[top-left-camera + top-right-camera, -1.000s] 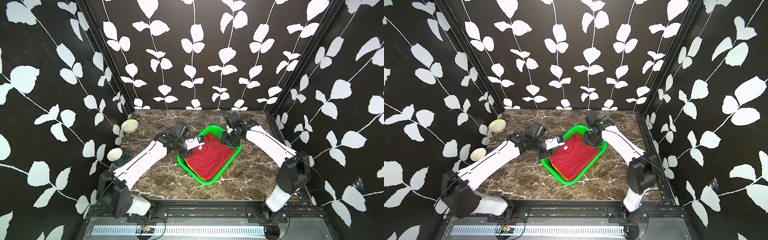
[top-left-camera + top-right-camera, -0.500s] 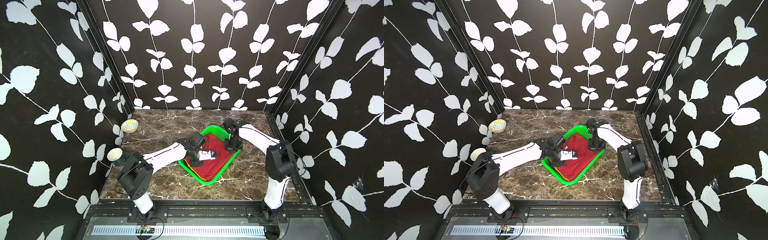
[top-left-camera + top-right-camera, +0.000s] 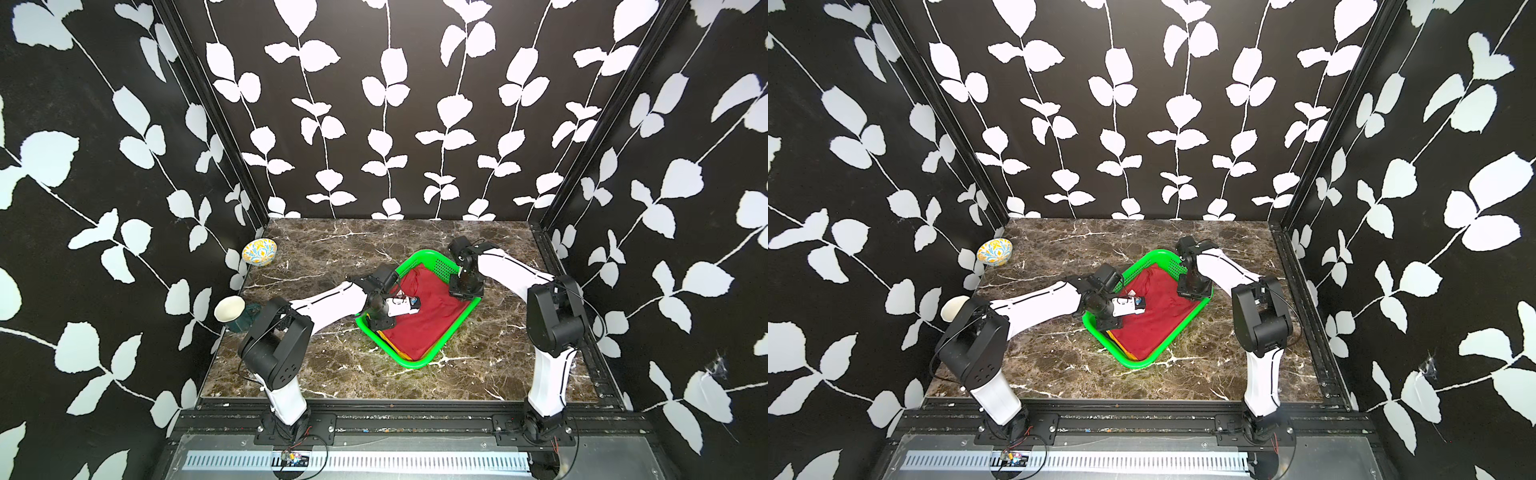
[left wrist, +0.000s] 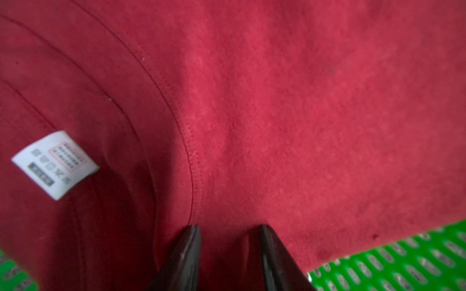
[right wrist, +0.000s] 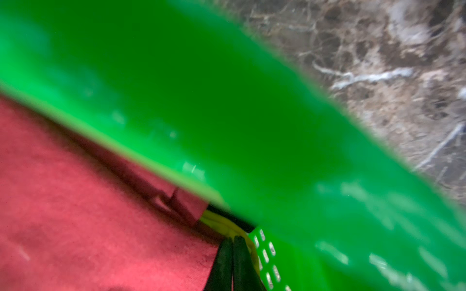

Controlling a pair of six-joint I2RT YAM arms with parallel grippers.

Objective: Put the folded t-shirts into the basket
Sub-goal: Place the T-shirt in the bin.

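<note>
Red t-shirt point(image 3: 432, 320) lies on top in the green basket point(image 3: 432, 266). Left gripper point(image 4: 228, 231) presses it, jaws apart; right gripper point(image 5: 233, 241) at the basket wall, jaws together.

A white care label point(image 4: 55, 165) lies on the red tee point(image 4: 302, 113), printed with a boxed block of tiny text and what look like wash symbols, all too blurred to read. No other text is legible.
</note>
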